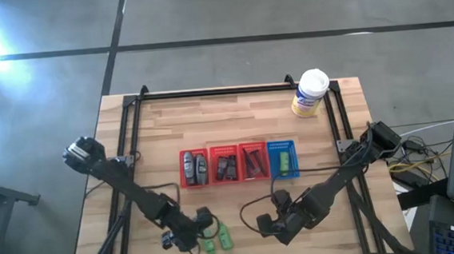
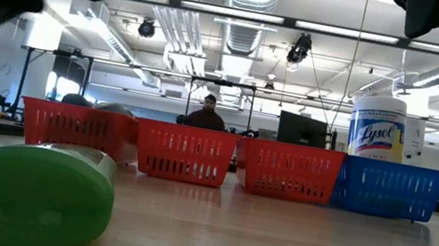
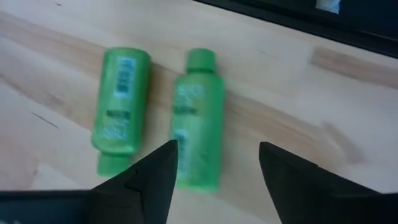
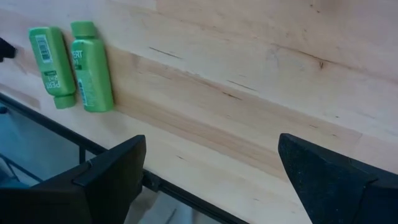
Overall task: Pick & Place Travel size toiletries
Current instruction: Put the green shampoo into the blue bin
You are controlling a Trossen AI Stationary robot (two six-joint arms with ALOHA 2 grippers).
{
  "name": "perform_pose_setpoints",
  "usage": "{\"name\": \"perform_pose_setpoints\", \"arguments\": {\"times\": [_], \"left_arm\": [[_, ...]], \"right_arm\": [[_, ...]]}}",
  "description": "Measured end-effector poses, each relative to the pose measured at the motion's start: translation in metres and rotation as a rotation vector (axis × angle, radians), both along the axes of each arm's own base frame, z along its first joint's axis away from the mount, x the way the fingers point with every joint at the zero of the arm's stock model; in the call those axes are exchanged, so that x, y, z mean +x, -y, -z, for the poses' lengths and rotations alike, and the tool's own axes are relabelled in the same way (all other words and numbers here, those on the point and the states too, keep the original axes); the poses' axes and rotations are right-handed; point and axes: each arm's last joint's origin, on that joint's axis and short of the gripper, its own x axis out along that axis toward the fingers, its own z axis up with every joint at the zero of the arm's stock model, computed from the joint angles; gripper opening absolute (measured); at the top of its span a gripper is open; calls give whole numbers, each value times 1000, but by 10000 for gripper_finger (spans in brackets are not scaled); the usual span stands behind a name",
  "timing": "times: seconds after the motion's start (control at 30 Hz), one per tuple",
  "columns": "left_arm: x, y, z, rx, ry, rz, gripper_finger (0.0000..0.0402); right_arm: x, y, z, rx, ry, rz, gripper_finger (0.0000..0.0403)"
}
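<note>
Two bright green plastic tubes (image 1: 217,241) lie side by side at the wooden bench's (image 1: 155,132) six o'clock edge; left pincer (image 3: 214,165) and right pincer (image 4: 211,158) both gape apart.

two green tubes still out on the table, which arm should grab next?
Left. Its hand hovers open right beside the green tubes; the right hand, also open, sits farther away.

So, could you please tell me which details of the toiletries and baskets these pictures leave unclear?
- Low view: basket contents are hidden behind the red baskets' mesh walls.
- High view: items in the blue basket are too small to identify.
- Left wrist view: the green bottles' label text is blurred, with the open left gripper covering one bottle's lower edge.
- Low view: the nearest green bottle is cut off.
</note>
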Motion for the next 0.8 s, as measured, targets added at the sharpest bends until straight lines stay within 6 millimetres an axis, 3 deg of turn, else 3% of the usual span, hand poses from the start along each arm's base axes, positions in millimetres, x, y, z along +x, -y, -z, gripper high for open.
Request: {"name": "perform_pose_setpoints", "arguments": {"times": [0.33, 0.6, 0.8], "left_arm": [[37, 5, 6, 34, -98, -14, 265], [50, 6, 24, 46, -172, -17, 255], [48, -2, 27, 71, -232, -52, 239]], "right_arm": [[-7, -2, 2, -19, -54, -63, 364], [-20, -3, -4, -61, -89, -88, 364], [-24, -3, -6, -70, -100, -96, 364]]}}
